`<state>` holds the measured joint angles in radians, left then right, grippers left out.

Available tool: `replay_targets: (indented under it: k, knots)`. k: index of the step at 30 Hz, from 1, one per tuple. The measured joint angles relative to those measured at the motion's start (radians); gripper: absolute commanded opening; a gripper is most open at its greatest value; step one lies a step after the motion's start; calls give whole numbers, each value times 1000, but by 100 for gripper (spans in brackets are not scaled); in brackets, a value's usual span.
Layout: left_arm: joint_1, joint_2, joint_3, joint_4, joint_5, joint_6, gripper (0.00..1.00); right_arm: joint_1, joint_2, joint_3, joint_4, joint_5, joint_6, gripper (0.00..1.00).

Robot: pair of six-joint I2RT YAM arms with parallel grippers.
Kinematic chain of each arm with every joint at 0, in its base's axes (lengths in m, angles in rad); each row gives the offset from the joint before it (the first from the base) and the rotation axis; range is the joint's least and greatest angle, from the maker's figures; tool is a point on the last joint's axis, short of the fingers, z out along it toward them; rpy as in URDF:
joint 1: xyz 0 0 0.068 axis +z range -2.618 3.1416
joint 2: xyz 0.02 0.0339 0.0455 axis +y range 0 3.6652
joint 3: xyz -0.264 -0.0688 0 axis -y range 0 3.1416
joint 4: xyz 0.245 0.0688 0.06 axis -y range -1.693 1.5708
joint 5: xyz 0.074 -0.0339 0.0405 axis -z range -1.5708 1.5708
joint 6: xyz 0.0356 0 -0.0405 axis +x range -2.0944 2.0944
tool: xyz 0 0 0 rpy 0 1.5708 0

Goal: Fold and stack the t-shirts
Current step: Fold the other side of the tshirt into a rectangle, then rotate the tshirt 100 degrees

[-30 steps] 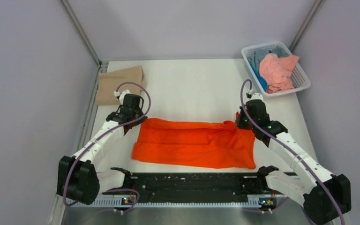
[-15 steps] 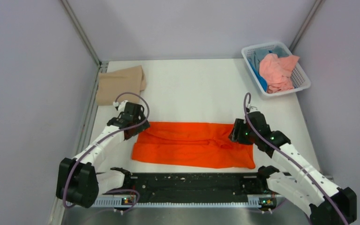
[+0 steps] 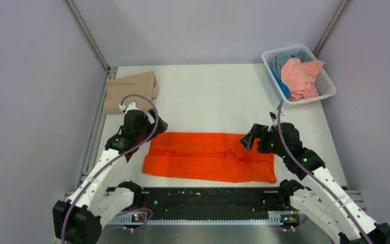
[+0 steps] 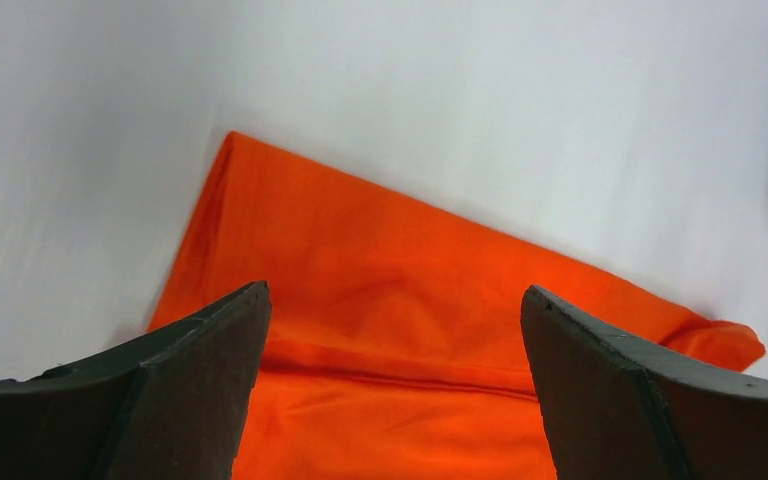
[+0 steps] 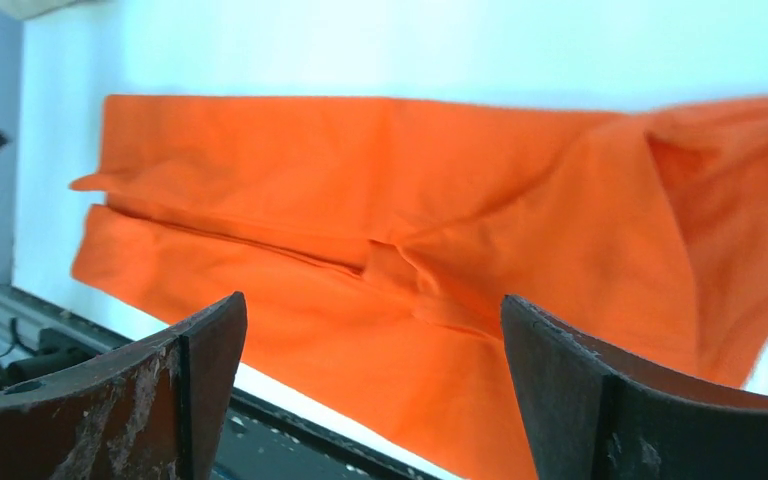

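Note:
A bright orange t-shirt [image 3: 208,156] lies flat near the table's front edge, folded into a long band. My left gripper [image 3: 155,125] hovers open over its left end, with nothing between the fingers. In the left wrist view the orange t-shirt [image 4: 390,230] and its fold seam fill the gap of the left gripper [image 4: 392,290]. My right gripper [image 3: 249,140] hangs open above the right end, also empty. The right wrist view shows the orange t-shirt [image 5: 360,200] below the right gripper [image 5: 372,300]. A tan-beige t-shirt [image 3: 130,89] lies folded at the back left.
A white lattice basket [image 3: 326,93] at the back right holds a salmon-pink t-shirt [image 3: 299,76] over a blue one [image 3: 283,87]. A black rail [image 3: 208,201] runs along the near edge between the arm bases. Grey walls enclose the table.
Both grippers carried the orange t-shirt's far edge toward the near side, then opened and let go. They now stand lifted above its ends, and the shirt is a band about as wide as before.

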<state>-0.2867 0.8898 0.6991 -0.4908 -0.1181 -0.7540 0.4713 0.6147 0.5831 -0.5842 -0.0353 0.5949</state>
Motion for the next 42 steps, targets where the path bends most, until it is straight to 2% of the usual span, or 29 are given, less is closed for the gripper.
replay_targets:
  k: [7, 13, 19, 22, 25, 28, 32, 36, 42]
  knots:
    - [-11, 254, 0, 161, 167, 5, 99, 0, 217, -37, 277, -121, 37, 95]
    - [-14, 470, -21, 169, 122, 1, 99, 2, 456, -142, 334, -137, 91, 99]
    - [-14, 483, -40, 225, 107, -15, 93, -3, 552, -129, 426, -84, 159, 99]
    - [-15, 483, -49, 254, 121, -27, 92, -26, 652, -73, 476, -82, 174, 99]
    - [-48, 476, -53, 260, 112, -54, 93, -65, 788, 44, 491, -92, 174, 96]
    - [-144, 460, -55, 231, 102, -86, 93, -92, 981, 235, 495, -126, 147, 90]
    - [-264, 418, -94, 227, 131, -132, 94, -97, 1298, 622, 426, -235, 81, 88]
    - [-341, 382, -167, 332, 174, -188, 94, -74, 1563, 1006, 362, -283, 3, 88]
    - [-477, 489, -140, 485, 242, -247, 93, -49, 1763, 1307, 326, -322, -59, 88]
